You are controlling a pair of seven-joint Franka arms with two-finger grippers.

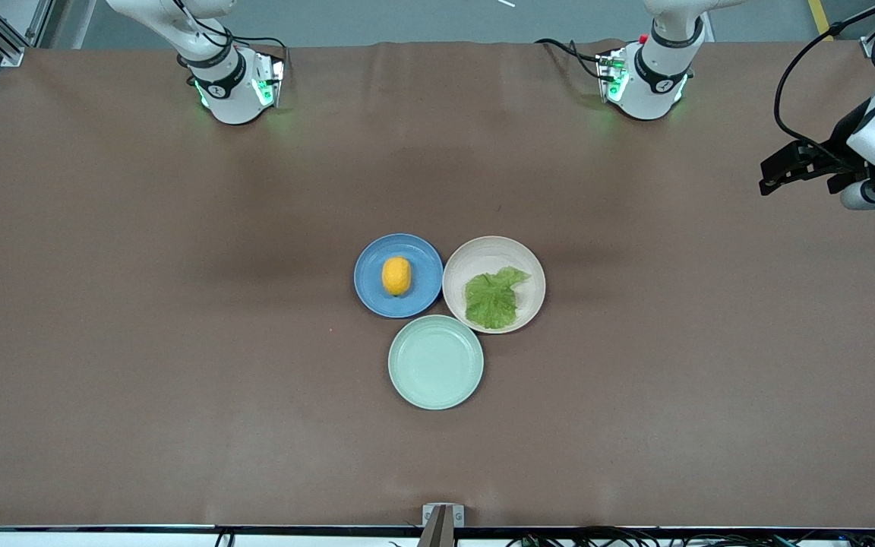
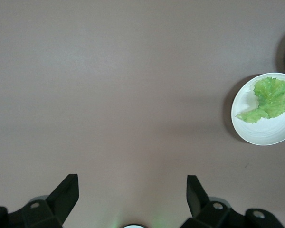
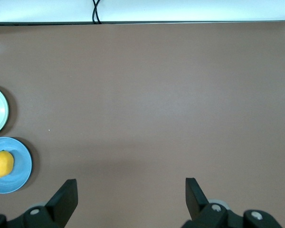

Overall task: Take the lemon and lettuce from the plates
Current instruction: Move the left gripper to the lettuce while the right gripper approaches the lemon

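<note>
Front view: lemon [image 1: 396, 275] is lying on the blue plate [image 1: 373, 300], lettuce [image 1: 492, 299] on the beige plate [image 1: 468, 258] beside it, mid-bench [image 1: 141, 342]. Left claw [image 2: 133, 192] and right claw [image 3: 131, 194] are waiting well apart at their own ends, fingers spread.

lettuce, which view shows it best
The left wrist view: the lettuce fills much of the beige plate, with its ragged edge clear. The front view shows the leaf whole but smaller. The right wrist view misses it entirely.
</note>
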